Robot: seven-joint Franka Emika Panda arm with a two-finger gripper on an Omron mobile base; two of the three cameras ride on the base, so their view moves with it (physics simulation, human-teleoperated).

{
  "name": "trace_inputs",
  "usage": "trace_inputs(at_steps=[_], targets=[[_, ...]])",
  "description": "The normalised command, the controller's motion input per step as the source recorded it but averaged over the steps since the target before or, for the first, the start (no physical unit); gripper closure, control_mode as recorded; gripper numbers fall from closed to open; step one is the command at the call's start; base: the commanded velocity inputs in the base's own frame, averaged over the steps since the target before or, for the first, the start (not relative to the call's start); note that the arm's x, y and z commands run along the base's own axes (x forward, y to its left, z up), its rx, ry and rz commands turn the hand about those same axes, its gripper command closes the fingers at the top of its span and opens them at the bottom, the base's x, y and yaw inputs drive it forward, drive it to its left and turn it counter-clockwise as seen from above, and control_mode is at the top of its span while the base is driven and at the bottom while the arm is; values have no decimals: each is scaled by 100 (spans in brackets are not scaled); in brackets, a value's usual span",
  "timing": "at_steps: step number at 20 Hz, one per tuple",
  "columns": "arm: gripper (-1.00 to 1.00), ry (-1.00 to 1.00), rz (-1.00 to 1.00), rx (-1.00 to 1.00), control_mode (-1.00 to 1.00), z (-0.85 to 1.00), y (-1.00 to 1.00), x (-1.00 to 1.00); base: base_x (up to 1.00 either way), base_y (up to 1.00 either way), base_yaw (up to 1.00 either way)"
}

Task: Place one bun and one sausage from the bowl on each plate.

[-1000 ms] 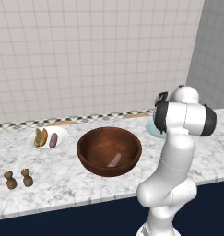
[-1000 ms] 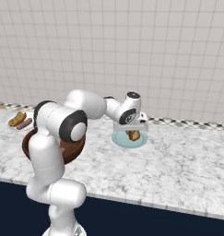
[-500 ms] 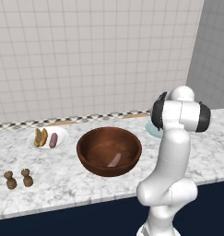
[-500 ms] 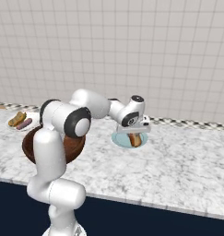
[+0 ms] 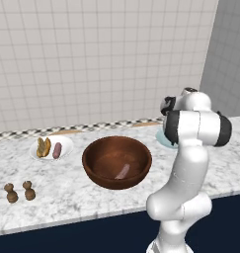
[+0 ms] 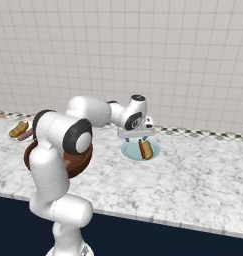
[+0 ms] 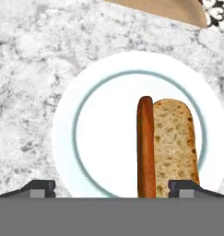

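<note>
Two fingers (image 7: 39, 188) wide apart | sausage (image 7: 146, 147) touching bun (image 7: 176, 147) | blue plate (image 7: 67, 138) left half bare

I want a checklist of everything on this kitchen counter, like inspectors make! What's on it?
Surface: grey-white marble counter, dark blue front below.
Job's things: wooden bowl holds one sausage. White plate has a bun and a sausage. Blue-teal plate has a sausage beside a bun, touching.
Clutter: two small brown shakers; a wooden board behind the blue-teal plate.
Hand: hand open, empty, above the blue-teal plate.
Cables: nothing seen.
Surroundings: tiled wall with a patterned strip along its foot.
</note>
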Motion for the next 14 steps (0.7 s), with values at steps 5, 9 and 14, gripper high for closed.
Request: trace_inputs(at_steps=[5, 9, 14], targets=[[-100, -8, 0, 0, -100, 100, 97, -70, 0, 0, 0], [-100, -5, 0, 0, -100, 100, 96, -78, 0, 0, 0], [-100, -1, -5, 2, -100, 100, 89, -99, 0, 0, 0]])
